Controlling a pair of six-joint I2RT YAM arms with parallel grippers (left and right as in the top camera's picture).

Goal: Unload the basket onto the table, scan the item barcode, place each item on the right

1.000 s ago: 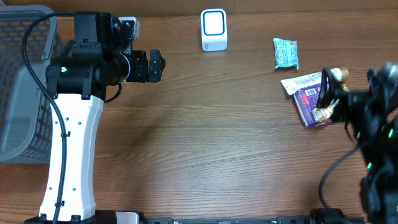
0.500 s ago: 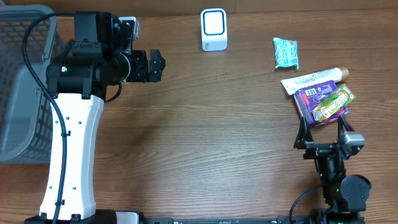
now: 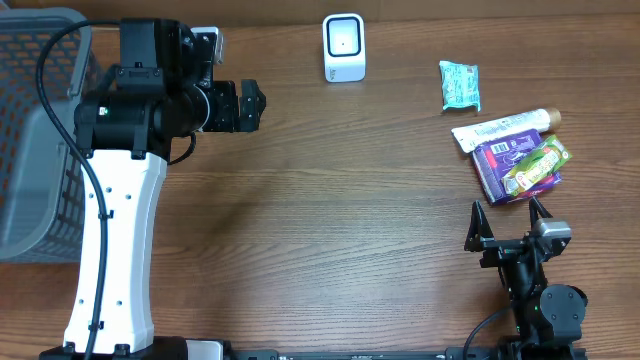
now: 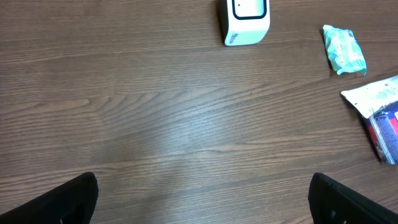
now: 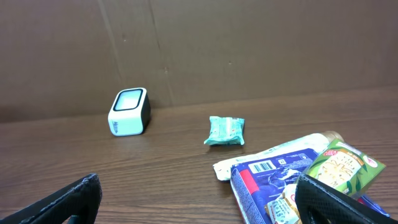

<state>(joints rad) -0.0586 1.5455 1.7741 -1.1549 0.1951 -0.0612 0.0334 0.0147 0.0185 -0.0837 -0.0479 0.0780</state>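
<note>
As my right gripper (image 3: 506,215) hangs spread and empty by the table's (image 3: 350,220) near edge: purple packet (image 3: 497,165), green packet (image 3: 537,166), white tube (image 3: 500,130) piled at right edge; teal pouch (image 3: 460,85) beyond; scanner (image 3: 344,47) at far edge; left gripper (image 3: 250,106) likewise spread, empty.

A: Position of the scanner (image 3: 344,47)?
B: Rear centre of the worktop (image 3: 330,230); basket (image 3: 30,150) at the left edge.
A: And the items?
B: Right side; small packet (image 3: 460,85) rearmost, lying apart; tube (image 3: 497,130) in front of it, against the flat pack (image 3: 492,168); pouch (image 3: 537,166) lying on that pack.
</note>
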